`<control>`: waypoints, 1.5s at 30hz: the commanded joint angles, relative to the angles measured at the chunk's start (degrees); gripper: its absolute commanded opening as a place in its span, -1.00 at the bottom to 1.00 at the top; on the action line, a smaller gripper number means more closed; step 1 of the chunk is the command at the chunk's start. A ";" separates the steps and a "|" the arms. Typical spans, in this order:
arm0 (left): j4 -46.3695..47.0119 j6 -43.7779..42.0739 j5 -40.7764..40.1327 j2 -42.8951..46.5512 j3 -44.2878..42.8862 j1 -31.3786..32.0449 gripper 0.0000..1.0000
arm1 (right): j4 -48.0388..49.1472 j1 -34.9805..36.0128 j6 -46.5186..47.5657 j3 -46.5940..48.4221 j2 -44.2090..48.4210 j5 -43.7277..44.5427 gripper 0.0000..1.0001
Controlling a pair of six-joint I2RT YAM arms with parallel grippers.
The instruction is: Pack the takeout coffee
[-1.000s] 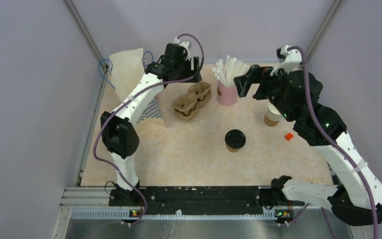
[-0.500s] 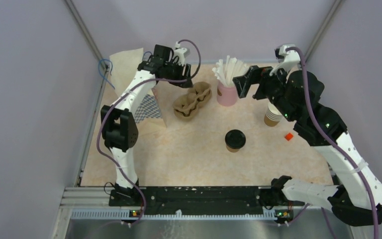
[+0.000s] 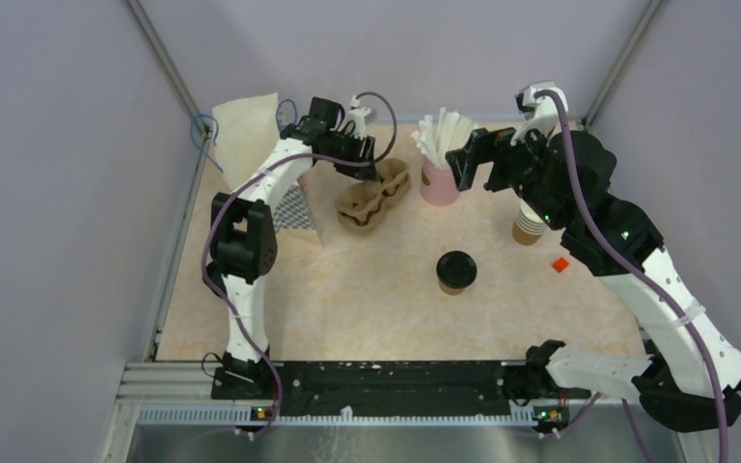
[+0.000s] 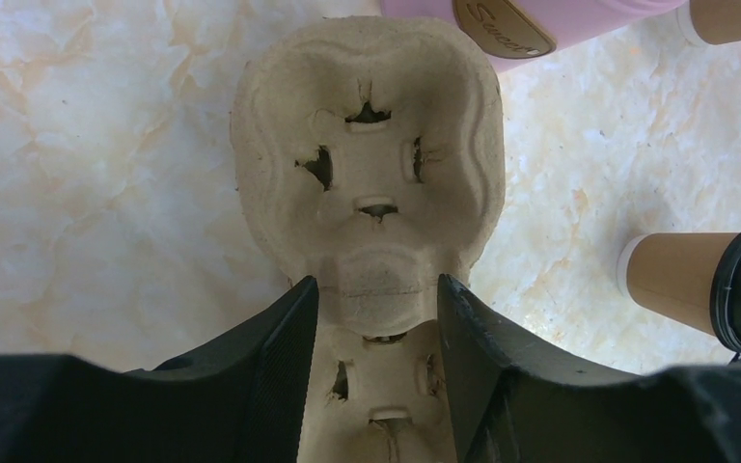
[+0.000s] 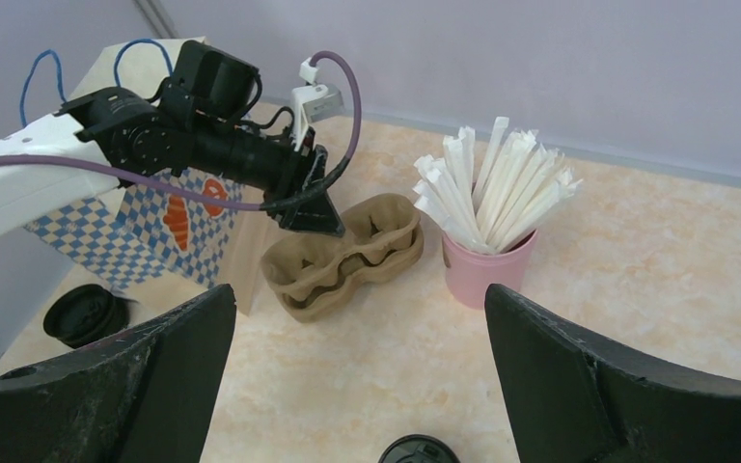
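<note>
The takeout coffee (image 3: 455,271), a brown paper cup with a black lid, stands mid-table; it also shows in the left wrist view (image 4: 704,289), and its lid shows in the right wrist view (image 5: 415,451). A moulded cardboard cup carrier (image 3: 374,193) lies at the back. My left gripper (image 3: 365,166) hangs over the carrier's far end, and its jaws (image 4: 376,285) are partly open above the near cell of the carrier (image 4: 371,183), gripping nothing. My right gripper (image 3: 468,159) is raised beside the straws, wide open (image 5: 357,294) and empty.
A pink cup of white straws (image 3: 441,178) stands right of the carrier. A stack of lidless brown cups (image 3: 529,224) sits under the right arm, with a small red piece (image 3: 561,264) nearby. A checked paper bag (image 3: 251,145) stands at the back left, with black lids (image 5: 85,313) beside it.
The left gripper swung down onto the back end of the carrier, and its jaws have narrowed. The right arm shifted slightly left. The coffee has not moved.
</note>
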State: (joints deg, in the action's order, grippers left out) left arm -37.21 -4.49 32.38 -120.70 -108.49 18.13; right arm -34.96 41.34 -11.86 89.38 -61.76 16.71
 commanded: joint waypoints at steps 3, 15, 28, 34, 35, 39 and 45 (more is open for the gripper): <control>1.78 -0.76 2.61 -0.96 -0.18 -0.03 0.09 | 1.24 -0.21 2.50 3.42 -0.07 0.61 0.97; 2.40 -0.56 3.66 -1.59 0.86 0.06 0.09 | 1.47 -0.22 2.85 2.90 0.32 1.09 0.97; 2.23 -1.84 2.98 -2.16 3.40 0.24 0.06 | 1.53 -0.21 2.31 2.99 0.26 0.79 0.98; 2.30 -1.66 3.07 -1.53 3.23 0.33 -0.09 | 1.55 -0.21 1.98 3.08 0.13 0.36 0.97; 2.37 -1.60 3.16 -1.28 3.15 0.33 -0.10 | 1.55 -0.21 1.88 3.08 0.13 0.30 0.97; 2.49 -0.83 3.63 -0.18 2.07 0.33 -0.23 | 1.72 -0.21 1.75 2.93 0.14 0.16 0.97; 2.86 -0.03 2.22 1.83 0.55 0.48 -0.33 | 1.91 -0.21 1.40 2.51 0.36 -0.01 0.97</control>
State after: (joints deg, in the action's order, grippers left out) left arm -35.57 -4.64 35.31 -122.72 -105.75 18.20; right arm -35.16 41.34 -10.24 90.11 -61.91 16.67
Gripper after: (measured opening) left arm 0.439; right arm 0.985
